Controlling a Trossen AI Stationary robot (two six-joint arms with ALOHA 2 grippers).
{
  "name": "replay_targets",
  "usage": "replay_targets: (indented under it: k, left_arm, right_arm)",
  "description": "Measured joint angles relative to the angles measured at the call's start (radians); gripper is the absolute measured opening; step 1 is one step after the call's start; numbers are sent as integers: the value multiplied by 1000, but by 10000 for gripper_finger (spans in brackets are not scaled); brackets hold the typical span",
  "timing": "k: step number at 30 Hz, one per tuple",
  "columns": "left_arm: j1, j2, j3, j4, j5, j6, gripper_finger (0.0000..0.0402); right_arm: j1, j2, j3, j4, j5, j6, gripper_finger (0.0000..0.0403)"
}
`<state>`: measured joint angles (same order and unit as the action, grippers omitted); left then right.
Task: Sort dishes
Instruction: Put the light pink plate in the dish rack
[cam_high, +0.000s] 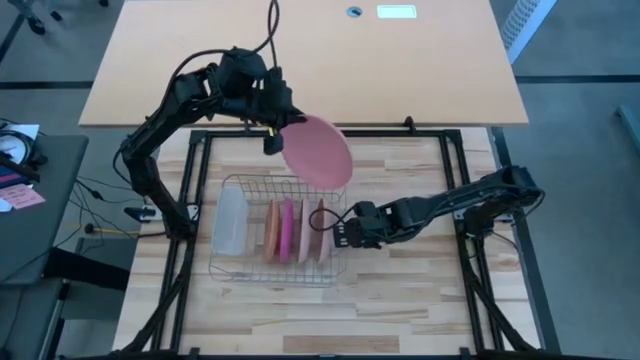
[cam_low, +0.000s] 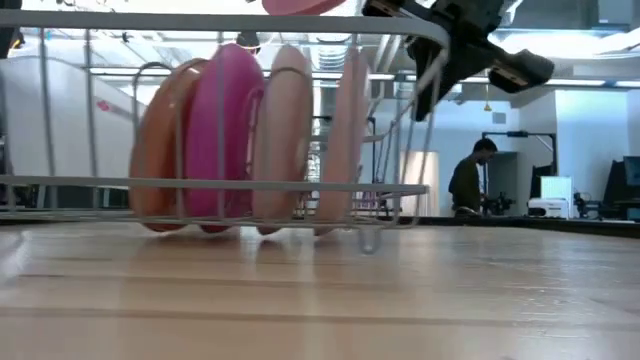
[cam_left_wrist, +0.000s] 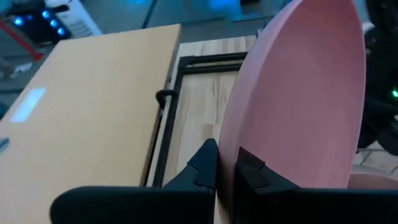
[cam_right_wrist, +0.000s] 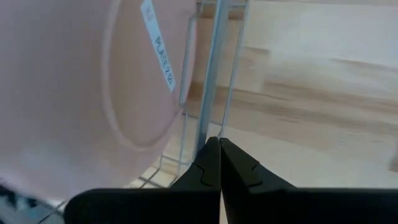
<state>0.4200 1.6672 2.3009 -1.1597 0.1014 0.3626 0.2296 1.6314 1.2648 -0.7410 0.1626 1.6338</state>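
Observation:
A pink plate (cam_high: 320, 150) hangs tilted over the far side of the silver wire rack (cam_high: 250, 272), with my left gripper (cam_high: 272, 138) shut on it. Standing on edge in the rack's slots are an orange-tan plate (cam_low: 160, 140), a magenta plate (cam_low: 225, 130) and two pale pink plates (cam_low: 285, 130) (cam_low: 345, 130). My right gripper (cam_high: 338, 232) is shut with nothing in it. It slants down at the rack's right side, next to the rightmost plate (cam_right_wrist: 74, 93). My left gripper pinches the pink plate's rim (cam_left_wrist: 233, 155) between its two fingers, at the plate's far left edge. The plate is lifted clear, tilted on edge, and reaches away from the fingers toward the rack. My right gripper's shut tips stand at a rack wire (cam_right_wrist: 211, 68); whether they touch it, I cannot tell.
A translucent white tray (cam_high: 228, 222) stands in the rack's left end. A black frame (cam_high: 455, 160) borders the wooden work surface. A tan tabletop (cam_high: 300, 60) lies beyond the far edge. A person (cam_low: 465, 180) stands in the room behind.

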Motion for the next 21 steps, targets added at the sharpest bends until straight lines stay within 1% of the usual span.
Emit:
replay_targets:
  k: [4, 7, 10, 16, 18, 20, 21]
  left_arm:
    - [-26, 0, 0, 5, -1, 72, 5]
    - [-42, 0, 0, 18, -2, 164, 4]
    - [-68, 1, 0, 32, -2, 296, 3]
    - [-138, 21, 0, 95, -2, 579, 4]
    - [-153, 39, -1, 110, 0, 627, 4]
    - [-164, 52, 1, 138, 1, 633, 5]
    - [-165, 58, 0, 127, 3, 634, 5]
  right_arm:
    - [-3, 5, 0, 46, -11, -22, 1]
    - [0, -23, 0, 7, -12, -23, 1]
    - [6, -76, 1, -37, -12, -28, 1]
    - [21, -202, 1, -208, -72, -39, 1]
    - [32, -255, 1, -282, -87, -40, 1]
    - [50, -317, 1, -359, -90, -38, 1]
    - [58, -350, 1, -391, -90, -38, 1]
